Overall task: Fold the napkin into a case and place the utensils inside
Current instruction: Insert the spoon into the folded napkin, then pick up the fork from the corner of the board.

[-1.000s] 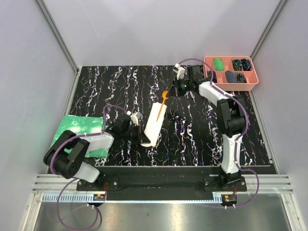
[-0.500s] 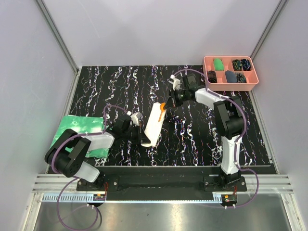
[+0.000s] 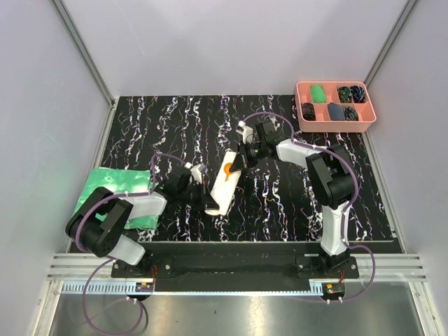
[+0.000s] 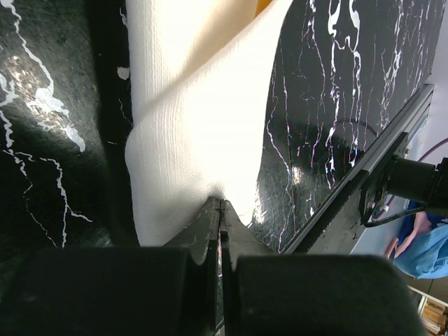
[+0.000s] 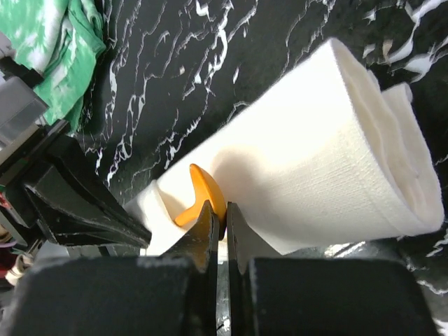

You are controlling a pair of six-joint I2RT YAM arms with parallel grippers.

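Right jaws: pressed together, pinching the orange spoon (image 5: pixel 204 198) by its curved end. The spoon is seen right at the tips, poking out of the open mouth of the case (image 5: pixel 315 154); the rest of it is hidden between the cloth layers. The case is stretched away ahead of these jaws as a long cream-white folded strip, lying flat on the black marbled surface (image 3: pixel 294 196).

Left jaws: pressed together, nipping the edge of the case (image 4: pixel 203 140) at its opposite end, right at the tips. From there the top cloth layer is raised slightly and runs forward, away from the jaws. A sliver of orange is glimpsed at the far end of the strip in the left wrist view.

From the top view the case (image 3: pixel 225 182) is held between the two sets of jaws. A green-and-white cloth (image 3: pixel 119 187) lies behind the left jaws, under that arm. A pink tray (image 3: pixel 336 127) sits well apart, behind the right jaws.
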